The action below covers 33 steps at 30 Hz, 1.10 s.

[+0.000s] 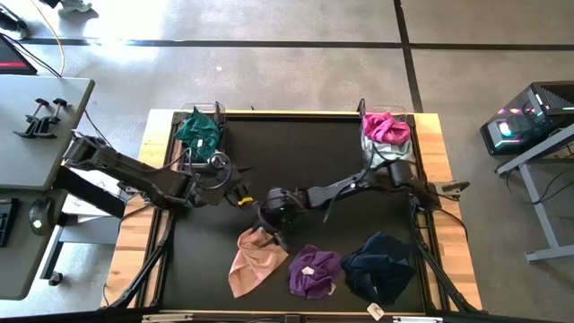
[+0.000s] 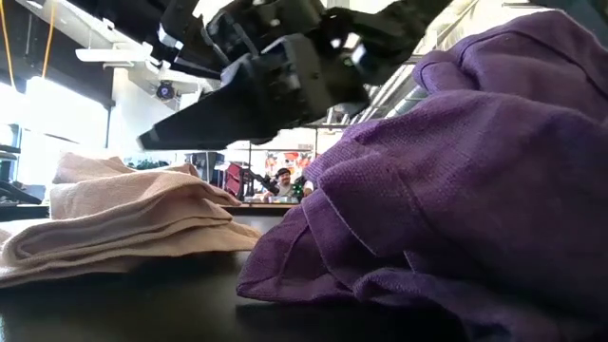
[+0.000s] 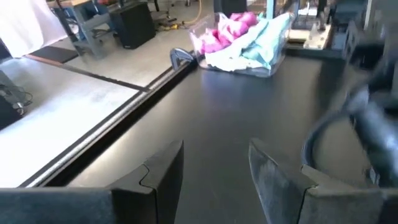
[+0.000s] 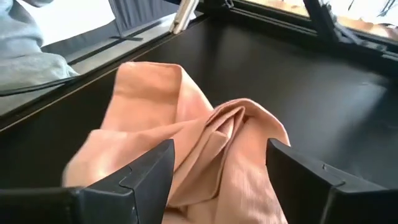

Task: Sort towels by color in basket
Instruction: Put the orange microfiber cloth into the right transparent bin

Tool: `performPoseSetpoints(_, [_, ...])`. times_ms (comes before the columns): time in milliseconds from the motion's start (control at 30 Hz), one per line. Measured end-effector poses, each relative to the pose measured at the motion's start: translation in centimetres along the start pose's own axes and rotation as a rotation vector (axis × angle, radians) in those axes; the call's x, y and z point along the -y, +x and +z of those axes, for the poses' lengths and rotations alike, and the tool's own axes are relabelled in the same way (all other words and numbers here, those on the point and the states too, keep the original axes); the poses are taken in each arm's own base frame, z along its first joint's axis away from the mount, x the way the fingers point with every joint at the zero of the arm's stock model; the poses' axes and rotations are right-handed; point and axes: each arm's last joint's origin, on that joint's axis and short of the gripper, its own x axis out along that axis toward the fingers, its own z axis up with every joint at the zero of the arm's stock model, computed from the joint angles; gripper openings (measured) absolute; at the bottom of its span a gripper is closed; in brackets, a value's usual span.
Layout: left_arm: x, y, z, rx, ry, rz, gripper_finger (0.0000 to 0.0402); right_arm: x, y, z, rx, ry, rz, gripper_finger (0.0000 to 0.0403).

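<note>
Right claw (image 4: 217, 168) hovers spread wide over the peach towel (image 1: 254, 262) on the black counter (image 1: 296, 152), gripping nothing. Left claw (image 3: 214, 168), open and empty, waits near the green towel (image 1: 198, 131). Only the high view shows the navy towel (image 1: 379, 266); the low view's purple towel (image 2: 456, 171) blocks it.

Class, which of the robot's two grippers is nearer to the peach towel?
Right. The right gripper is open directly over the peach towel, its fingers straddling the folds. The left gripper is open over bare mat, farther back.
</note>
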Motion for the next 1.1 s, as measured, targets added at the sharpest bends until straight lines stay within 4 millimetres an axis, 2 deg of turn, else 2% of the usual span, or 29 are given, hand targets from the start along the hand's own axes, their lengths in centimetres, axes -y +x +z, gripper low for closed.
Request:
performPoseSetpoints(300, [-1.3,-2.0,0.8,0.022,-0.028,-0.008,0.017,3.2,2.4,-2.6,-0.021,0.186,0.081,0.0213])
performPoseSetpoints(433, [-1.5,-2.6,0.6,0.013,-0.014,-0.009,0.017,4.1,2.1,-3.4,-0.035,0.23,0.06,0.0186])
performPoseSetpoints(600, [-1.7,-3.1,0.5,0.019,0.01,0.046,0.017,4.7,1.6,-4.7,-0.145,0.267,-0.085,0.0136])
performPoseSetpoints(767, [-1.8,-3.7,0.1,0.03,0.066,0.149,0.017,4.4,-0.3,-3.6,-0.411,0.205,-0.389,0.006])
performPoseSetpoints(867, [-1.7,-4.1,0.0,0.034,0.083,0.157,0.017,3.5,-1.7,-2.8,-0.576,0.153,-0.475,0.0015])
performPoseSetpoints(1000, [-1.5,-4.4,-0.2,0.035,0.099,0.145,0.017,1.9,-4.1,-1.5,-0.787,0.094,-0.518,0.0017])
performPoseSetpoints(1100, [-1.3,-4.6,-0.2,0.037,0.101,0.132,0.017,0.7,-6.5,0.5,-0.886,0.083,-0.525,0.0011])
